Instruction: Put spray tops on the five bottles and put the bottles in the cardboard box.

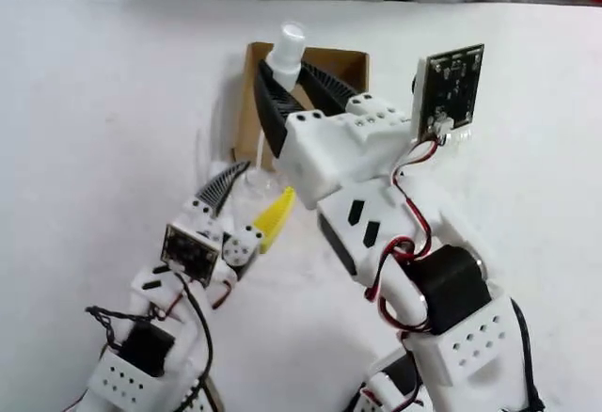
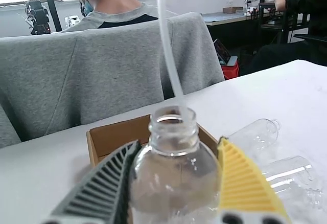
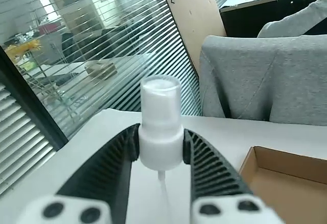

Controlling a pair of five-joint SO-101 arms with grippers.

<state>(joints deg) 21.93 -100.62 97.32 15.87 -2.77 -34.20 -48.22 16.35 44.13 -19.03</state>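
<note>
Left pincer (image 2: 179,144) clamps bottle (image 2: 173,183); right pincer (image 3: 161,132) grips spray top (image 3: 160,106), tube (image 2: 166,40) in neck; cardboard box (image 2: 110,137) behind, spare bottles (image 2: 255,132) beside.

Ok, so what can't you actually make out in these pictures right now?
Inside of the cardboard box: in the high view the right gripper and spray top cover it; the left wrist view looks too low.
Base of the bottle in the left gripper: cut off by the left wrist view's lower edge.
Total bottle count: the arms cover much of the table in the high view.
</note>
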